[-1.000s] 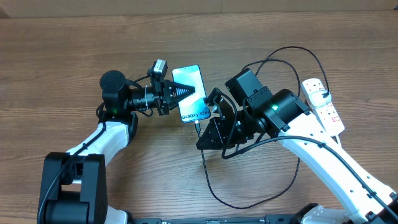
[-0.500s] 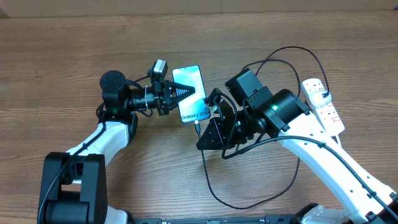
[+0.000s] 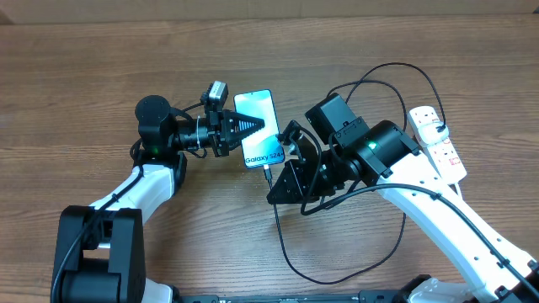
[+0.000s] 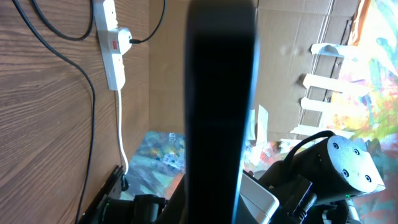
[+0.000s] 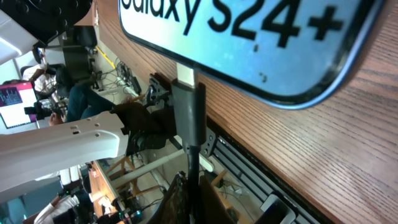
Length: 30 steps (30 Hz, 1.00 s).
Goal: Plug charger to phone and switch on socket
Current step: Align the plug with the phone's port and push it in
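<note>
The phone [image 3: 261, 118] is held up above the wooden table, its light screen reading "Galaxy S24+" [image 5: 249, 37]. My left gripper [image 3: 263, 126] reaches in from the left and is shut on the phone, whose dark edge [image 4: 221, 93] fills the left wrist view. The charger is a thin black cable [image 3: 282, 240]; its connector [image 5: 186, 106] meets the phone's bottom edge, and how deep the tip sits I cannot tell. My right gripper [image 5: 189, 193] is shut on the cable just behind the connector [image 3: 268, 173]. The white socket [image 3: 440, 141] lies at the far right.
The black cable loops widely across the table between the phone and the socket [image 4: 112, 43], passing in front of and behind my right arm [image 3: 396, 160]. The socket's white cord [image 4: 121, 137] runs off the table edge.
</note>
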{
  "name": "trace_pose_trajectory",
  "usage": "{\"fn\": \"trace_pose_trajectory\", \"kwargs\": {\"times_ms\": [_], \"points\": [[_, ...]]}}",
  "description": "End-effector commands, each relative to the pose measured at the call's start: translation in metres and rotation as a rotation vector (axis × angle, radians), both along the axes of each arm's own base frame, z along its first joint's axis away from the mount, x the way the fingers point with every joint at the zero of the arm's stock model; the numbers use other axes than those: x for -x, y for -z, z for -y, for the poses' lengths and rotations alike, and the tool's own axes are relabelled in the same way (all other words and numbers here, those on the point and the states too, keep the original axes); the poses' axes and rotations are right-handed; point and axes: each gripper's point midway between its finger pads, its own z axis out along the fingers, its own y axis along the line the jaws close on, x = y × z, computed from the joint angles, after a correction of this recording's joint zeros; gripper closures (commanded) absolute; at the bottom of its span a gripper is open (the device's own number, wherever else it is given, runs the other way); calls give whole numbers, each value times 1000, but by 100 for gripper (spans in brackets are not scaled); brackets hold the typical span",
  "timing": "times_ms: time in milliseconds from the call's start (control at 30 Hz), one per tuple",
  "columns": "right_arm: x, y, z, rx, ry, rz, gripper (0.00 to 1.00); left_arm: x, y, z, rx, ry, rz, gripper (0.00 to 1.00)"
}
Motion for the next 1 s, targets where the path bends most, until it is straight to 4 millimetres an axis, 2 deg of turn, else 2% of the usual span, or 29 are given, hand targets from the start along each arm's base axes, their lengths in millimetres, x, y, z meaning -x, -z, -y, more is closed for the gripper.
{"fn": "trace_pose_trajectory", "kwargs": {"times_ms": [0, 633, 967], "points": [[1, 1, 0, 0, -5, -1, 96, 1, -10, 1, 2, 28, 63, 96], [1, 1, -1, -2, -5, 1, 96, -4, -9, 1, 3, 2, 42, 96], [-13, 3, -2, 12, 19, 69, 96, 4, -10, 2, 2, 47, 72, 96]]}}
